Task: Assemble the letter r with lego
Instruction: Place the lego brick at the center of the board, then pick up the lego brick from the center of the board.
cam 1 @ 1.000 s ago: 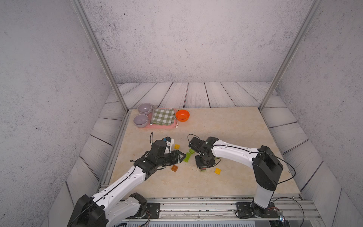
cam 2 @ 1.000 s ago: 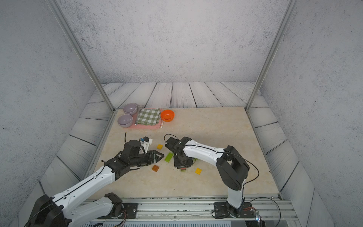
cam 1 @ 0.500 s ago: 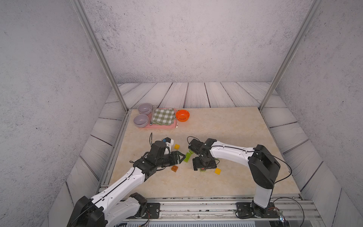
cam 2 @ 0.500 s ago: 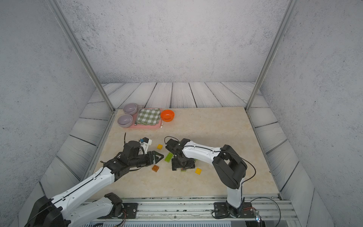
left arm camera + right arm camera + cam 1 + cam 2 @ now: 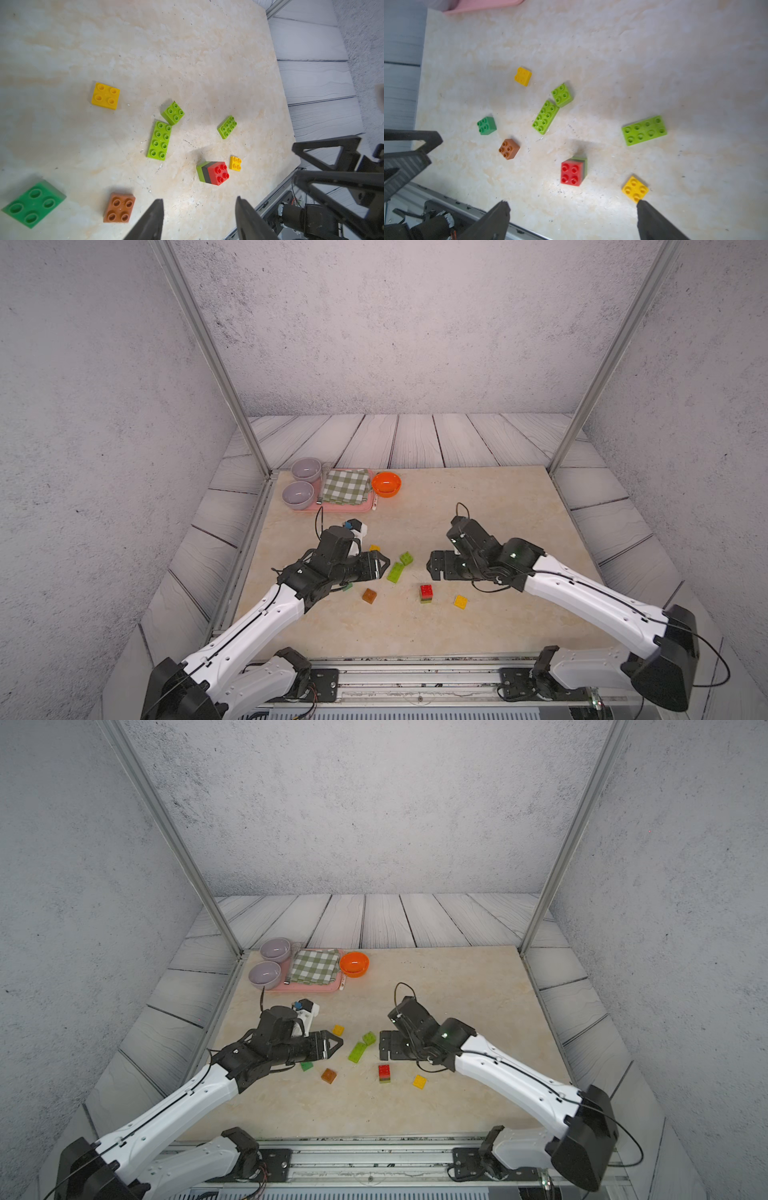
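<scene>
A stack of lego, red on black on lime (image 5: pixel 426 593) (image 5: pixel 573 172), stands free near the table's front. My right gripper (image 5: pixel 432 570) (image 5: pixel 572 204) hangs open just behind it, holding nothing. A yellow brick (image 5: pixel 460 601) lies right of the stack, and a long lime brick (image 5: pixel 644 130) shows only in the wrist views. My left gripper (image 5: pixel 384 562) (image 5: pixel 199 207) is open and empty beside another long lime brick (image 5: pixel 395 572) and a small lime one (image 5: pixel 406 558). Around it lie a brown-orange brick (image 5: pixel 369 595), a dark green brick (image 5: pixel 347 586) and a second yellow one (image 5: pixel 374 548).
At the back left a pink tray (image 5: pixel 345 509) carries two grey bowls (image 5: pixel 306 469) and a checked cloth (image 5: pixel 347 486). An orange bowl (image 5: pixel 386 484) stands beside it. A metal rail (image 5: pixel 415 659) runs along the table's front edge.
My right gripper has opened, let go of the red-topped stack and drawn back to the right. The left gripper's jaws have spread a little wider.
</scene>
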`<state>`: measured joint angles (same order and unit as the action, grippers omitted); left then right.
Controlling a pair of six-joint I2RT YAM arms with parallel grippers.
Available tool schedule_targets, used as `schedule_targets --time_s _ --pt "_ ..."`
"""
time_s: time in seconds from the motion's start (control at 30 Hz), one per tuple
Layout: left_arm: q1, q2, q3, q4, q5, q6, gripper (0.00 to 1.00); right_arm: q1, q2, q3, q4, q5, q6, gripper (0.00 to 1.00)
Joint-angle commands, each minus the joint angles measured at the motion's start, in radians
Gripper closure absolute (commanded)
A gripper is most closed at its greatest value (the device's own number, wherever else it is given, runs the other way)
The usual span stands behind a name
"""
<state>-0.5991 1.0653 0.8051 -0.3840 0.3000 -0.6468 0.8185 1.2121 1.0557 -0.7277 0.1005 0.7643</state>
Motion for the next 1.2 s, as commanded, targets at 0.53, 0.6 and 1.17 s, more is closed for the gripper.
schedule_targets --time_s 0.53,0.6,1.17 --pt "-0.100 0.514 0.267 -0.174 -0.158 0.197 0.44 -0.340 0.098 -0.048 -0.033 -0.387 -0.278 0.09" --pt "-0.100 0.558 0.267 -0.139 -0.134 0.201 0.44 -0.340 0.091 -0.046 -0.022 -0.435 -0.285 0.09" --pt "-0.112 0.766 0.363 -0.167 -0.201 0.344 0.28 -0.341 0.026 -0.106 -0.021 -0.461 -0.301 0.10"
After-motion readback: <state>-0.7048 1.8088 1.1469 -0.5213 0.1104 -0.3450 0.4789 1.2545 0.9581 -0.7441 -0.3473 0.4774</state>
